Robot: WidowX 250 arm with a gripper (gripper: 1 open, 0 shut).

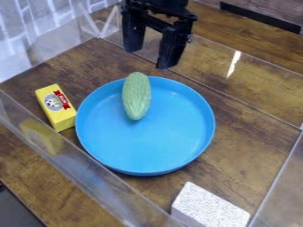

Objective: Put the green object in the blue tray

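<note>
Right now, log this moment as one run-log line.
tool: open, empty, above tray's far rim | green object: lying inside blue tray, far-left part | yellow box: outside tray, left | task: placement looks done

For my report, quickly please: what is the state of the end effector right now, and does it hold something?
End effector: open, holding nothing; the green toy gourd lies in the blue tray.

Yellow box [53, 106] on dark wooden table [254, 133], speckled white block [210, 209] at front edge
</note>
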